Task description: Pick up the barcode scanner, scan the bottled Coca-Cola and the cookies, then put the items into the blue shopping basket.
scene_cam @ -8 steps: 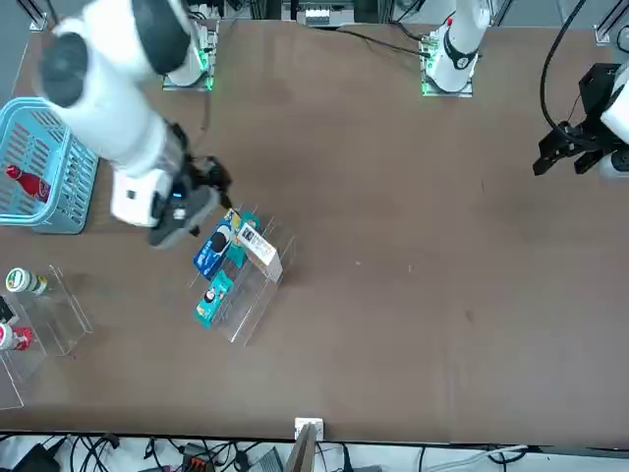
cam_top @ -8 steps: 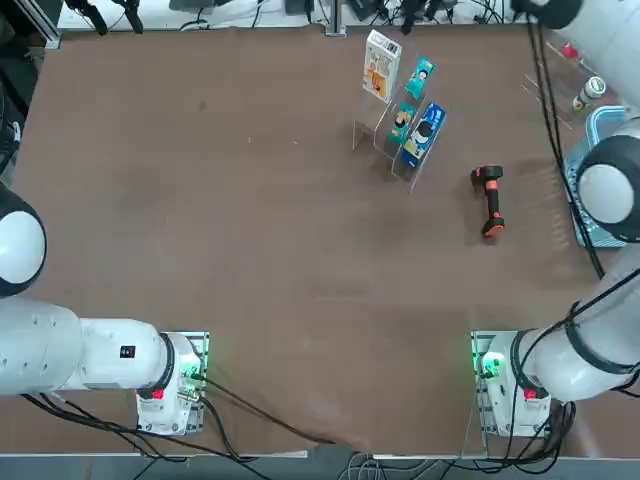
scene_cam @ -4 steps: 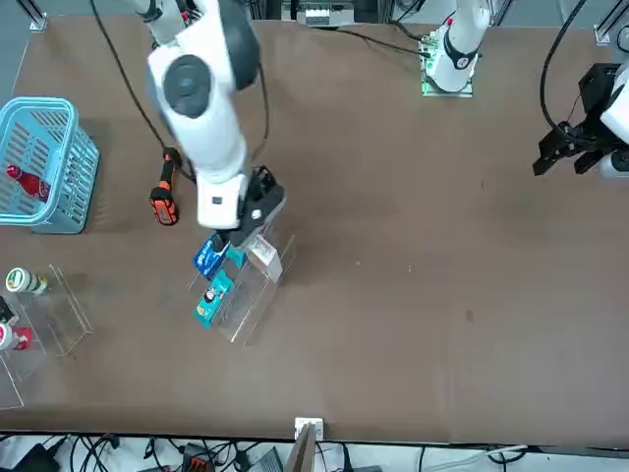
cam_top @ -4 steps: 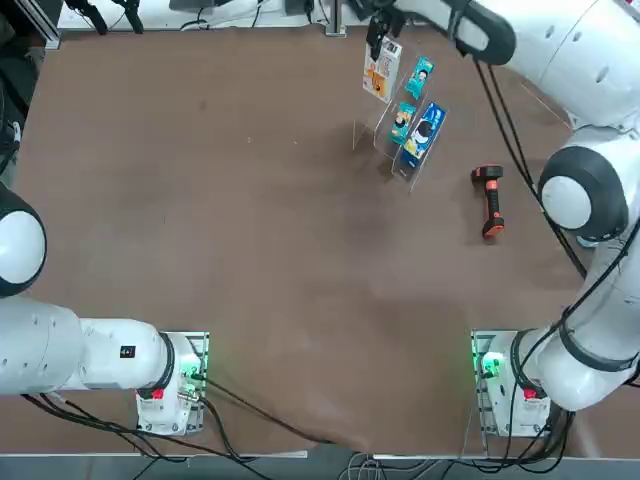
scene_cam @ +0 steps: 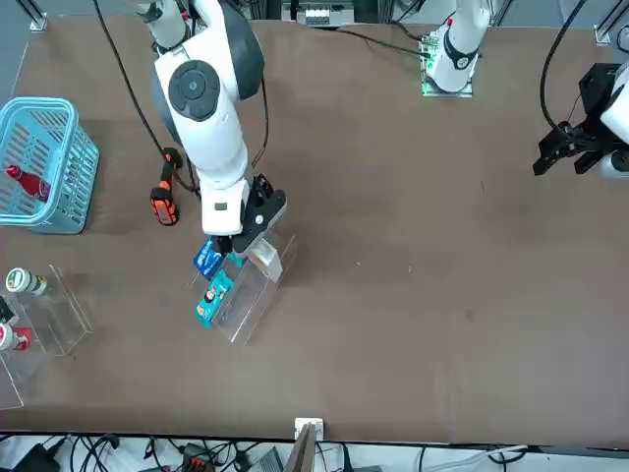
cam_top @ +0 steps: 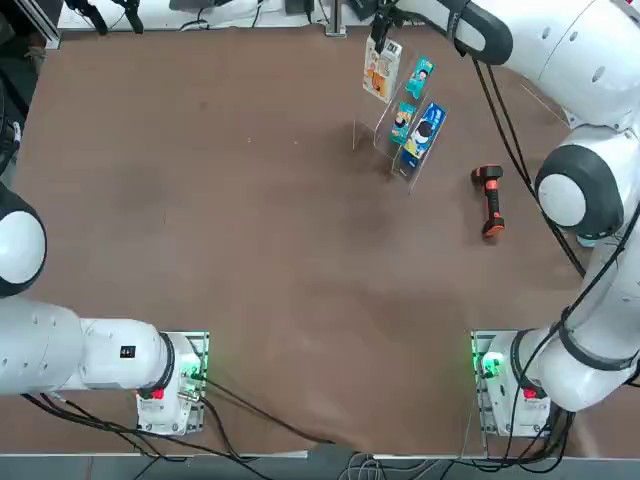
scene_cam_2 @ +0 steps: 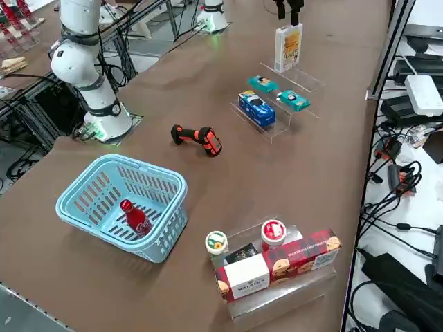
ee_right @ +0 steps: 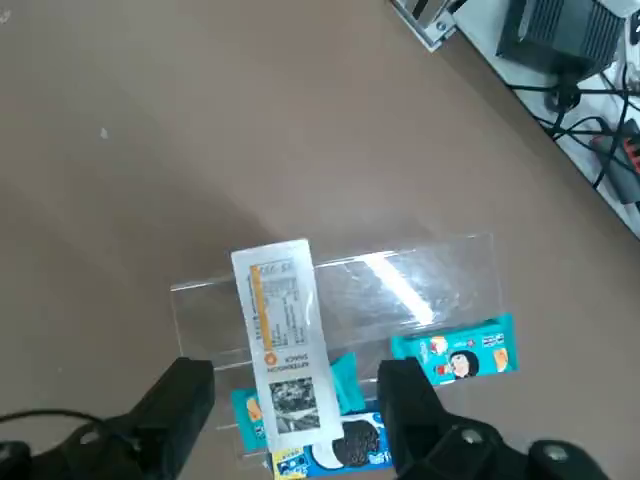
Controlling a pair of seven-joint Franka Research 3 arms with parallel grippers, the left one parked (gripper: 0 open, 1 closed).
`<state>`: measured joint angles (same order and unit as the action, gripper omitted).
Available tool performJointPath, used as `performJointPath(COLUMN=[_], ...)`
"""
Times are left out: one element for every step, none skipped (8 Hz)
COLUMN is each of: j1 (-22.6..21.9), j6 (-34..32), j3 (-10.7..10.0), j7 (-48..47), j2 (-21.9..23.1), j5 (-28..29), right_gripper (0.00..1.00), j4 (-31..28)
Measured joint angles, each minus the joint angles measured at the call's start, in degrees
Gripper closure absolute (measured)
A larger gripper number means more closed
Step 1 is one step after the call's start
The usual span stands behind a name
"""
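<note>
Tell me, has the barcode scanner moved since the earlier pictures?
No, the barcode scanner lies in the same spot on the table, right of the clear rack in the top view.

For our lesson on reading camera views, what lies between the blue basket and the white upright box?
The scanner and, nearer the white box, blue and teal packets; the right side view shows this.

White box (scene_cam_2: 288, 47) with orange-yellow picture

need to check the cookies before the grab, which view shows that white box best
The right side view: the white box stands nearly whole, picture face showing. The top view has its face slanted; the wrist view, another side; the front view, just part beside the right gripper.
</note>
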<state>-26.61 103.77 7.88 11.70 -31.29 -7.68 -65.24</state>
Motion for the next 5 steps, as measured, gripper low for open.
performJointPath(j1=[0.0,-0.1,-0.4,-0.5,-0.4], j6=[0.5,0.9,1.4,1.6,1.7], j3=[0.1,0.3,0.4,0.4,0.4], j7=[0.1,0.1,0.1,0.6,1.4], j2=[-0.3,-1.0,-1.7,-2.3,-2.9], j5=[0.0,0.3,0.3,0.3,0.3], right_gripper=[0.0,0.0,0.0,0.0,0.0], j4=[0.0,0.0,0.0,0.0,0.0])
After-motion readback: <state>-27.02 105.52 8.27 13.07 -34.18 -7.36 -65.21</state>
